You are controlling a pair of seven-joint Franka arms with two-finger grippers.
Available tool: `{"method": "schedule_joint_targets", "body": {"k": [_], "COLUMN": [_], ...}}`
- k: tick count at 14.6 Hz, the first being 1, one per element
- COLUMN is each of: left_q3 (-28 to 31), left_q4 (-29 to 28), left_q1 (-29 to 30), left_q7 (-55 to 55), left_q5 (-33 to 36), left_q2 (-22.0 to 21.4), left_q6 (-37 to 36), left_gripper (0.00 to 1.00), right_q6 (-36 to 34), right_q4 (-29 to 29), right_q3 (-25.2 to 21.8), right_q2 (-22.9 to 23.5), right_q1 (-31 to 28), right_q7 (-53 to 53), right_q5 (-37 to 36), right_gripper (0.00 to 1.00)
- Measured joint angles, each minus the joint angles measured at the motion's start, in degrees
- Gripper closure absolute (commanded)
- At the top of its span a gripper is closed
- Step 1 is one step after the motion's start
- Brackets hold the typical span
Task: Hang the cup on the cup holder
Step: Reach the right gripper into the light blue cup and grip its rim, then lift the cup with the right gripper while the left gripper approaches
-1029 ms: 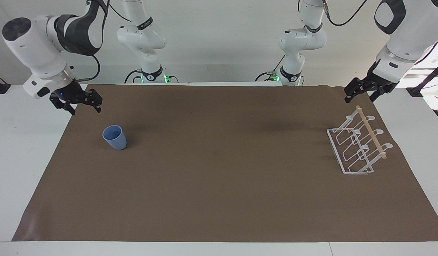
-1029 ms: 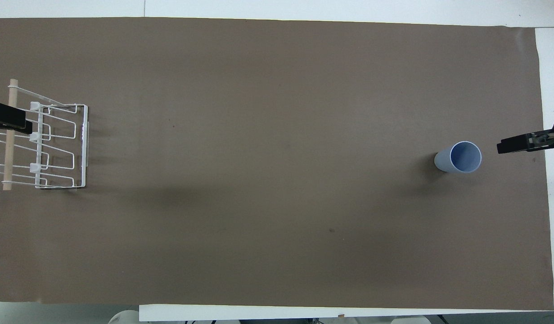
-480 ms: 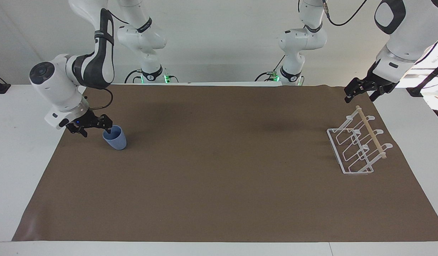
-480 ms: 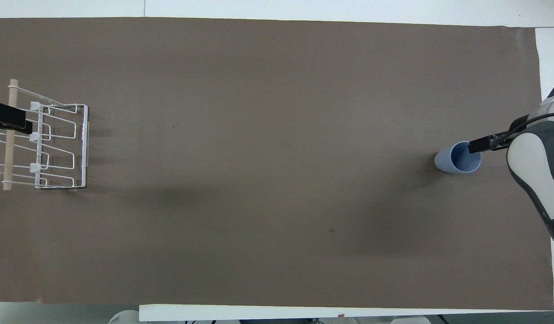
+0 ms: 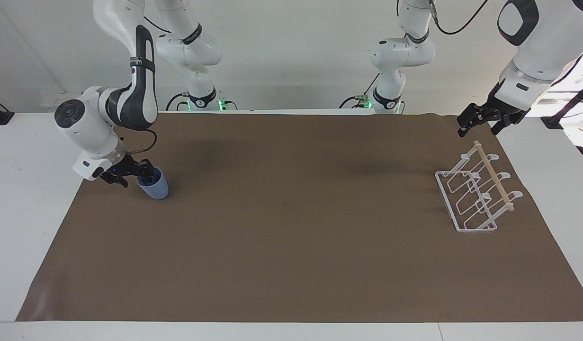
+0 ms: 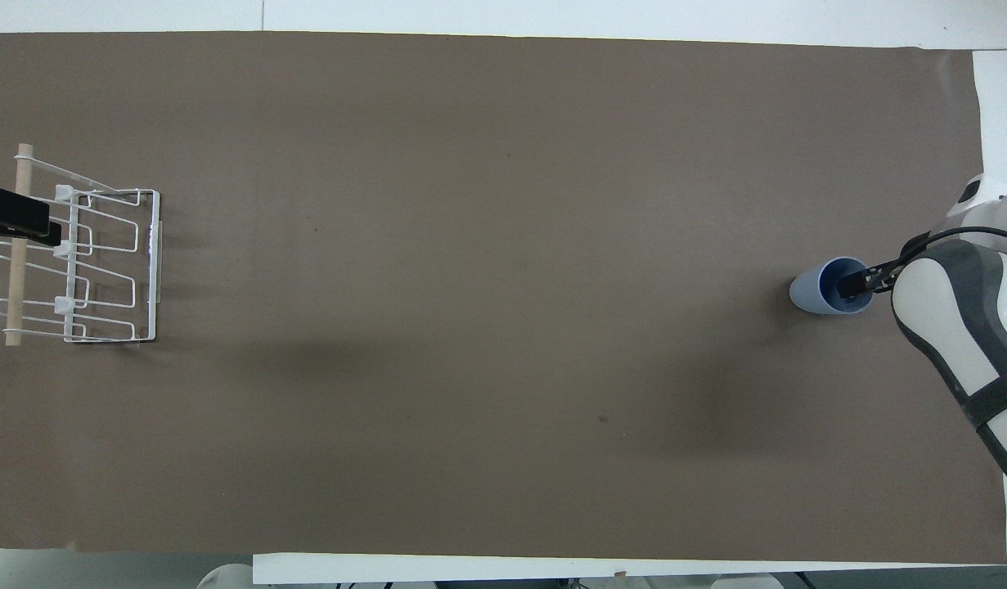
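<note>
White desk (image 5: pixel 16 199) carries a brown mat (image 5: pixel 291 237) before a pale wall. Rack (image 5: pixel 476 194) stands at the left arm's end, cup (image 5: pixel 155 187) at the right's. Right pincer (image 5: pixel 142 176) straddles the cup rim, one finger inside, grip unconfirmed. Left pincer (image 5: pixel 478 121) waits over the rack, spread wide.

A robotics lab: two bench-mounted arms (image 5: pixel 130 90) at a brown-covered table (image 5: pixel 291 237).

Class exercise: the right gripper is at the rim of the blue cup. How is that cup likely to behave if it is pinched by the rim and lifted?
The cup looks small, thin-walled and empty, so probably light. It stands on its narrower base, so a sideways nudge from the right gripper might tip it. Its plain smooth wall may slip in a rim pinch.
</note>
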Motion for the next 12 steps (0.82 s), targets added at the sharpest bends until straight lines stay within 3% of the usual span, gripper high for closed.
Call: {"method": "schedule_joint_targets", "body": {"k": [7, 9, 12], "left_q3": [0.37, 0.36, -0.12], "left_q4": [-0.69, -2.33, -5.45], "left_q1": [0.24, 0.2, -0.19], "left_q7": [-2.42, -4.61, -11.88], "left_q5": [0.03, 0.03, -0.2], "left_q2": [-0.1, -0.6, -1.94], "left_q6": [-2.23, -2.02, -0.78], "left_gripper": [0.0, 0.0, 0.0], "right_q6": [-2.8, -11.69, -26.72], "right_q4": [1.06, 5.73, 12.09], "right_q3": [0.87, 1.17, 1.21], "right_q2": [0.01, 0.0, -0.32], "right_q1": [0.71, 1.8, 1.68], "right_q7": [-0.48, -0.89, -0.9], "right_q5": [0.96, 9.0, 26.99], "right_gripper": [1.0, 1.0, 1.0]}}
